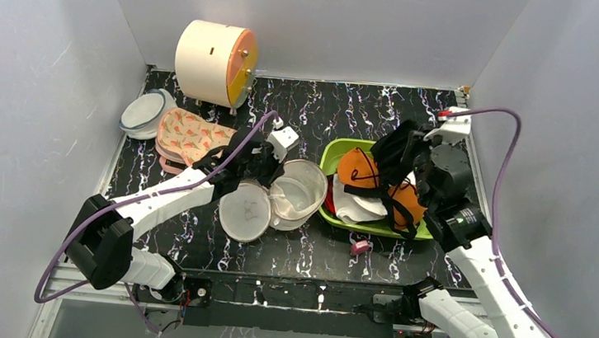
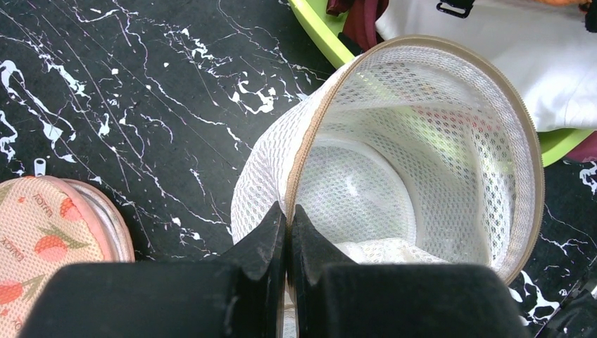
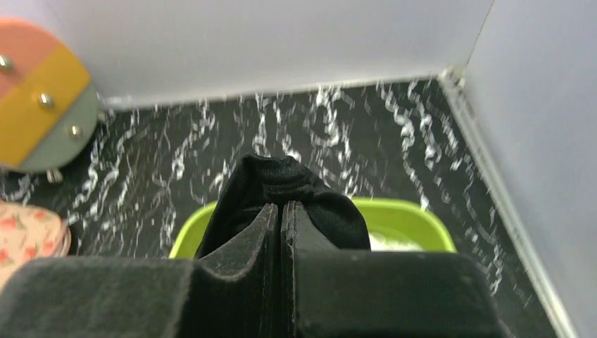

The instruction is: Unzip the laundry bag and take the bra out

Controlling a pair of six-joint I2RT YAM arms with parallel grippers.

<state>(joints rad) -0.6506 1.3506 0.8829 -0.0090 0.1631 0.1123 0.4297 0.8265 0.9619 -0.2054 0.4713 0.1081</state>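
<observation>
Position of the bra against the bag is what the coming move turns on. The bra with two orange rounded cups and black straps [image 1: 356, 169] is seen outside the round white mesh laundry bag [image 1: 298, 190]. It lies to the right of the bag, in the lime-green plastic basin [image 1: 333, 151], where its cups rest on white garments [image 1: 352, 209]. Its long axis runs from the far left of the basin toward the near right.

The right hand [image 3: 281, 208] is clenched on a fold of black fabric, which appears to be the band of the bra, and is held above the basin. The right arm is therefore clearly the nearer one.

The left hand [image 2: 288, 211] is clenched on the beige zipper rim of the bag. The two halves of the bag lie open on the black marbled tabletop [image 1: 352, 108], just beside the basin, and nothing orange is seen inside the mesh.

It is judged that the unzipping is done and the removal is nearly done. Only the release of the black fabric by the right hand seems to be left, straight down into the basin, and the bag need not be moved for this.
</observation>
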